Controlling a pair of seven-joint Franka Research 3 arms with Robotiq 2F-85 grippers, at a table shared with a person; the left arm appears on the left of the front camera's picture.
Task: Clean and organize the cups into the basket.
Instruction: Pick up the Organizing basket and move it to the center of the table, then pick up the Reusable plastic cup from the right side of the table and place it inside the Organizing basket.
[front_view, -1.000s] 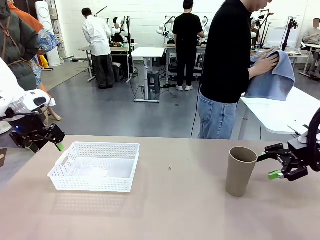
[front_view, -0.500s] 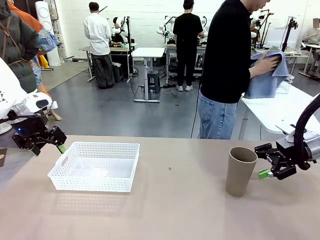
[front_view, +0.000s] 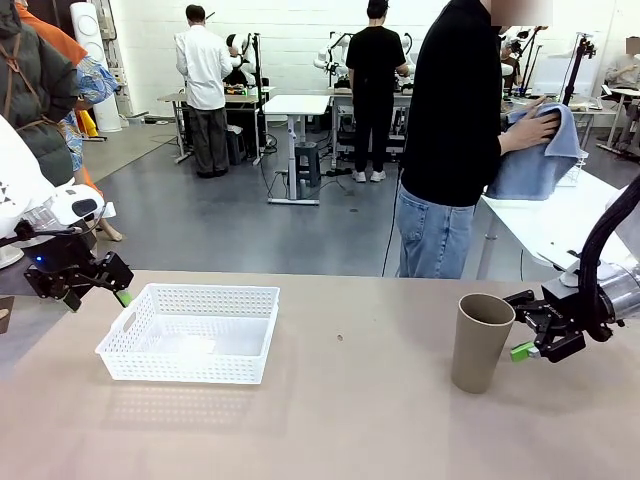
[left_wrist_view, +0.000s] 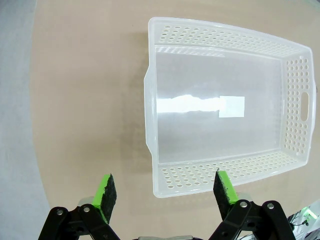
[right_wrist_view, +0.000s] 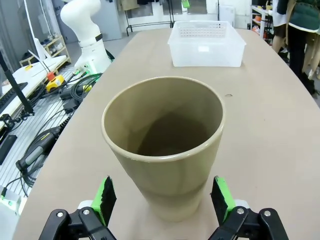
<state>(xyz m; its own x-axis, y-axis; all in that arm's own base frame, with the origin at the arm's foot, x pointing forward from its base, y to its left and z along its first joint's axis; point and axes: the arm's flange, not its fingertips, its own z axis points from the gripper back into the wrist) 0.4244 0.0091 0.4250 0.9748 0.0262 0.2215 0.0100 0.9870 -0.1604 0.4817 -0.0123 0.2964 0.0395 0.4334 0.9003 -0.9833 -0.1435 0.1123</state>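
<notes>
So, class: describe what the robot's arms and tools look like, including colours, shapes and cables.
The left arm is rounded, glossy white. The left tool and right tool are black, jointed linkages, each with two fingers tipped by bright green pads. A thick black cable loops above the right tool's silvery wrist.

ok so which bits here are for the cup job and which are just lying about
Job: tan cup; white basket; right gripper, open at the cup.
Lying about: white side table; dark speck on the tabletop; blue cloth in the person's hands, probably.
</notes>
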